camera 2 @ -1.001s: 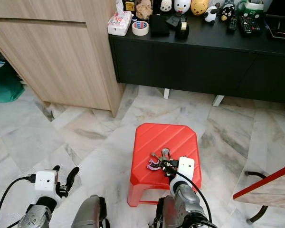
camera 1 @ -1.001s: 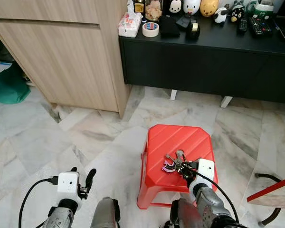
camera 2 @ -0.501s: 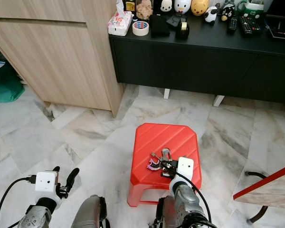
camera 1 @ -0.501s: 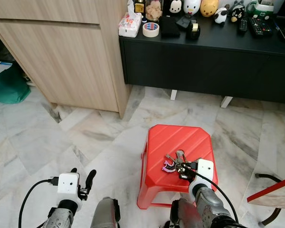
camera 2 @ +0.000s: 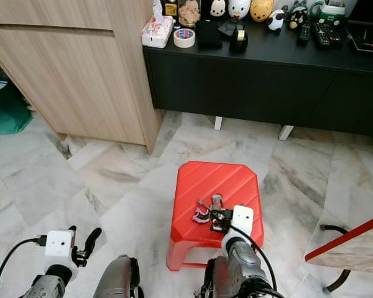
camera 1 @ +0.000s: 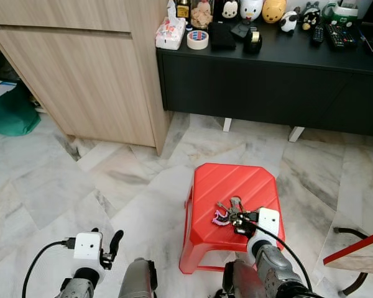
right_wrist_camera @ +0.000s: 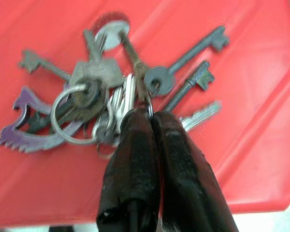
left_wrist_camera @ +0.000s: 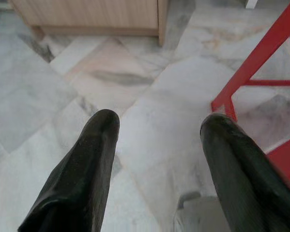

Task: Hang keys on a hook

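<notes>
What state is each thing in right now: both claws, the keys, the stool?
Right claw: shut on the keys, down at the stool top.
Left claw: open, holding nothing, well above the marble floor beside the stool.
Keys: bunched on a ring, lying on the stool, not yet lifted.
Red stool: upright on the floor.
Purple key tag: flat on the stool, on the ring.

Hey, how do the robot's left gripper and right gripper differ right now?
The left gripper has its fingers spread wide apart with nothing between them; the right gripper has its fingers pressed together on the bunch of keys. The left gripper hangs well above the marble floor beside the red stool; the right gripper sits at the stool's top, where the keys lie. Both have two long black fingers.
</notes>
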Controlling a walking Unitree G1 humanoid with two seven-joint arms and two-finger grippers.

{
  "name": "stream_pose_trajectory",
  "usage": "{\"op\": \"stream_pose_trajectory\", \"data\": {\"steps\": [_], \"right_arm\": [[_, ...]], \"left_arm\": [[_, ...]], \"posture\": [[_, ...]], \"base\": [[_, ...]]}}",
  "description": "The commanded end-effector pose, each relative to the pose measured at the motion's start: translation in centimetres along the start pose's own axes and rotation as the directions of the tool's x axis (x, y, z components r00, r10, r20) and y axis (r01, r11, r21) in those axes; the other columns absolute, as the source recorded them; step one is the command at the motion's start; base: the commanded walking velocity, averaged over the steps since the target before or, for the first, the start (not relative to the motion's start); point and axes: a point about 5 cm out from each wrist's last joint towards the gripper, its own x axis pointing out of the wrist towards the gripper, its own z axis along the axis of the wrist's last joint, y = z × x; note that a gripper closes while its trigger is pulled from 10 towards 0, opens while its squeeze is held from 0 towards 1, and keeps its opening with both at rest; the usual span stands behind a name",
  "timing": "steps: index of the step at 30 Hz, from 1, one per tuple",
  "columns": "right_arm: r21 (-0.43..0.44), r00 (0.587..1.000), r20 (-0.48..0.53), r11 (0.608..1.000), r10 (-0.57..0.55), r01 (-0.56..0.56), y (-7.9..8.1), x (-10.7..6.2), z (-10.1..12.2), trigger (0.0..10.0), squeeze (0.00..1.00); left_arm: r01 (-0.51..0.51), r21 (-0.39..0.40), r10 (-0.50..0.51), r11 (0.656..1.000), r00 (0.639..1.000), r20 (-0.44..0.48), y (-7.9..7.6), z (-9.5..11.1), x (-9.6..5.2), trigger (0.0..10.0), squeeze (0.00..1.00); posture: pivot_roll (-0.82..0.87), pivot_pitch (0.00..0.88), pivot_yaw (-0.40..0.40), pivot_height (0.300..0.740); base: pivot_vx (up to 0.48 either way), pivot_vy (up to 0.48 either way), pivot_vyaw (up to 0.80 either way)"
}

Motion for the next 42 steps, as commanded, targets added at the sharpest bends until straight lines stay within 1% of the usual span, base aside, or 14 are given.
{"op": "stream_pose_trajectory", "data": {"steps": [1, 2, 3, 5, 6, 7, 13, 15, 16, 21, 24, 31, 37, 42], "right_arm": [[-0.003, 1.0, 0.011, 1.0, -0.017, 0.017, -0.3, -0.1, -0.1, 0.0, 0.0], [0.001, 0.999, 0.044, 1.0, -0.019, 0.019, -0.2, 0.0, 0.4, 0.0, 0.0], [0.001, 0.999, 0.044, 1.0, -0.019, 0.019, -0.2, 0.0, 0.4, 0.0, 0.0], [-0.007, 0.993, 0.118, 1.0, -0.018, 0.019, 0.0, 0.1, 1.6, 0.0, 0.0], [-0.003, 0.984, 0.177, 1.0, -0.017, 0.018, 0.1, 0.1, 2.5, 8.0, 0.0], [-0.001, 0.982, 0.186, 1.0, -0.017, 0.017, 0.1, 0.1, 2.6, 10.0, 0.0], [-0.024, 0.962, 0.272, 1.0, -0.002, 0.009, 0.3, -0.1, 3.6, 10.0, 0.0], [-0.062, 0.941, 0.338, 0.998, 0.006, 0.016, 0.3, -0.4, 4.2, 10.0, 0.0], [-0.088, 0.914, 0.406, 0.996, 0.02, 0.018, 0.2, -0.9, 4.7, 10.0, 0.0], [-0.1, 0.887, 0.46, 0.995, 0.039, 0.008, 0.1, -1.4, 5.1, 10.0, 0.0], [-0.114, 0.858, 0.507, 0.993, 0.081, -0.026, 0.3, -1.9, 5.7, 10.0, 0.0], [-0.121, 0.851, 0.515, 0.992, 0.099, -0.042, 0.9, -1.9, 6.0, 10.0, 0.0], [-0.117, 0.85, 0.512, 0.99, 0.124, -0.074, 2.2, -1.6, 6.8, 10.0, 0.0], [-0.108, 0.848, 0.517, 0.991, 0.119, -0.074, 2.1, -1.6, 6.9, 10.0, 0.0]], "left_arm": [[-0.011, 0.013, 0.012, 1.0, 0.999, -0.045, 0.4, -1.1, -0.7, 10.0, 0.0], [-0.014, 0.013, 0.014, 1.0, 0.999, -0.048, 0.5, -1.2, -0.7, 10.0, 0.0], [-0.014, 0.013, 0.014, 1.0, 0.999, -0.048, 0.5, -1.2, -0.7, 10.0, 0.0], [-0.02, 0.013, 0.021, 1.0, 0.998, -0.054, 0.6, -1.3, -0.7, 10.0, 0.0], [-0.027, 0.011, 0.027, 1.0, 0.998, -0.06, 0.6, -1.4, -0.5, 10.0, 0.0], [-0.028, 0.01, 0.028, 1.0, 0.998, -0.063, 0.6, -1.4, -0.5, 10.0, 0.0], [-0.039, 0.003, 0.039, 0.999, 0.996, -0.075, 0.5, -1.6, -0.2, 10.0, 0.0], [-0.048, -0.006, 0.048, 0.999, 0.995, -0.088, 0.5, -1.8, -0.1, 10.0, 0.0], [-0.063, -0.02, 0.061, 0.998, 0.992, -0.108, 0.5, -2.2, -0.2, 10.0, 0.0], [-0.082, -0.031, 0.078, 0.996, 0.988, -0.134, 0.6, -2.7, -0.2, 10.0, 0.0], [-0.102, -0.032, 0.095, 0.994, 0.98, -0.172, 0.8, -3.4, -0.4, 10.0, 0.0], [-0.12, -0.037, 0.11, 0.992, 0.972, -0.209, 0.9, -4.0, -0.6, 10.0, 0.0], [-0.149, -0.036, 0.132, 0.988, 0.948, -0.288, 1.1, -5.4, -1.5, 10.0, 0.0], [-0.163, -0.046, 0.139, 0.986, 0.933, -0.333, 0.9, -6.2, -2.1, 10.0, 0.0]], "posture": [[0.15, 0.164, -0.016, 0.637], [0.14, 0.16, -0.019, 0.637], [0.14, 0.16, -0.019, 0.637], [0.13, 0.153, -0.022, 0.637], [0.13, 0.147, -0.027, 0.637], [0.13, 0.144, -0.029, 0.637], [0.12, 0.126, -0.037, 0.637], [0.11, 0.116, -0.041, 0.637], [0.1, 0.107, -0.047, 0.637], [0.1, 0.096, -0.052, 0.637], [0.09, 0.079, -0.057, 0.637], [0.08, 0.058, -0.059, 0.652], [0.09, 0.027, -0.065, 0.682], [0.08, 0.007, -0.062, 0.702]], "base": [[0.0, 0.0, 0.0], [0.0, 0.0, 0.0], [0.0, 0.0, 0.0], [0.0, 0.0, 0.0], [0.0, 0.0, 0.0], [0.0, 0.0, 0.0], [0.0, 0.0, 0.0], [0.0, 0.0, 0.0], [0.0, 0.0, 0.0], [0.0, 0.0, 0.0], [0.0, 0.0, 0.0], [0.0, 0.0, 0.0], [0.0, 0.0, 0.0], [0.0, 0.0, 0.0]]}}
